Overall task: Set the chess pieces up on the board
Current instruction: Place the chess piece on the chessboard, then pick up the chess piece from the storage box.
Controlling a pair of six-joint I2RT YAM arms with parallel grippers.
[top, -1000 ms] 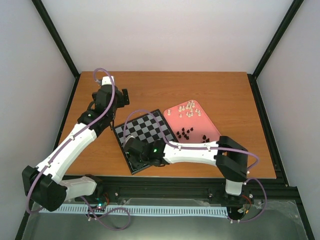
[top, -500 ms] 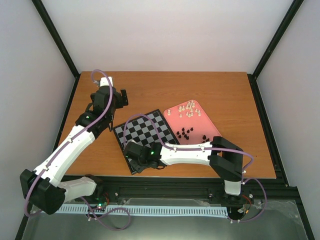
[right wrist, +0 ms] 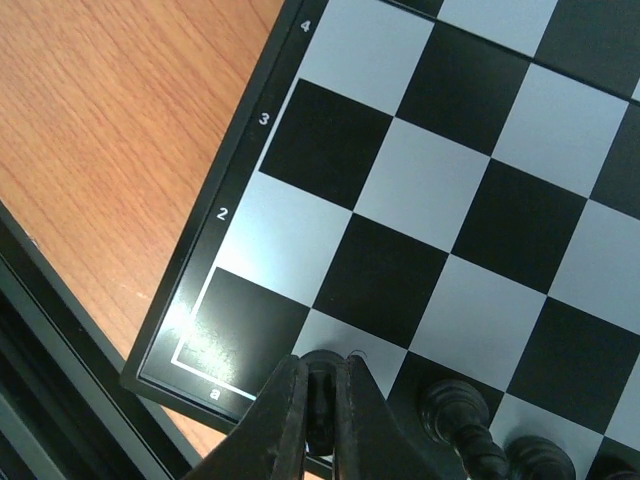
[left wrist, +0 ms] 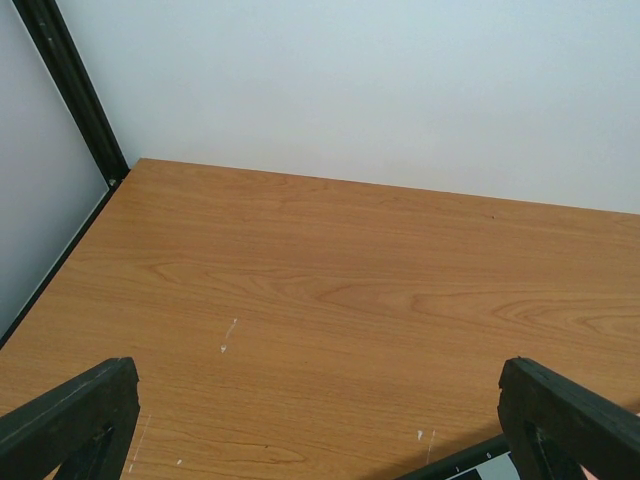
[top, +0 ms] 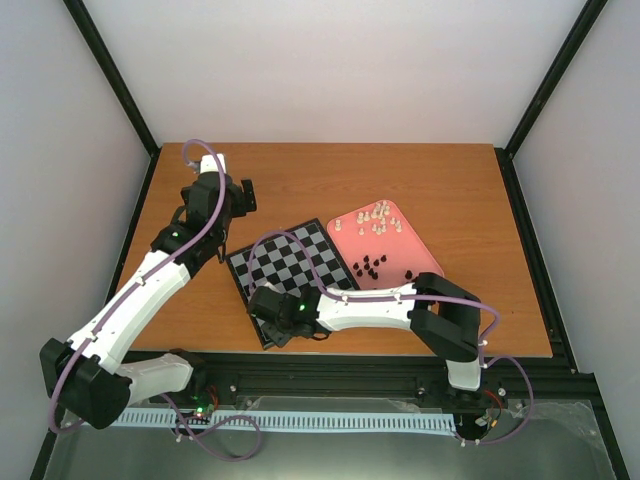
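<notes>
**A:** Item: black piece (right wrist: 320, 400)?
**B:** Pinched between the right jaws, low over the board (right wrist: 480, 200), one square right of the "a" mark. The border reads 2, 3, 4. Other black pieces (right wrist: 455, 410) stand just right.
**A:** Left jaws?
**B:** Spread wide above the bench (left wrist: 330, 280).

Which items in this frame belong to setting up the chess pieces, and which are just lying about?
Belongs to the job:
chessboard
black piece pinched in the right claw
placed black pieces standing on its edge row
cream-white pieces and loose black pieces waiting on the pink tray

Just lying about:
pink tray, merely a holder
wooden table
</notes>
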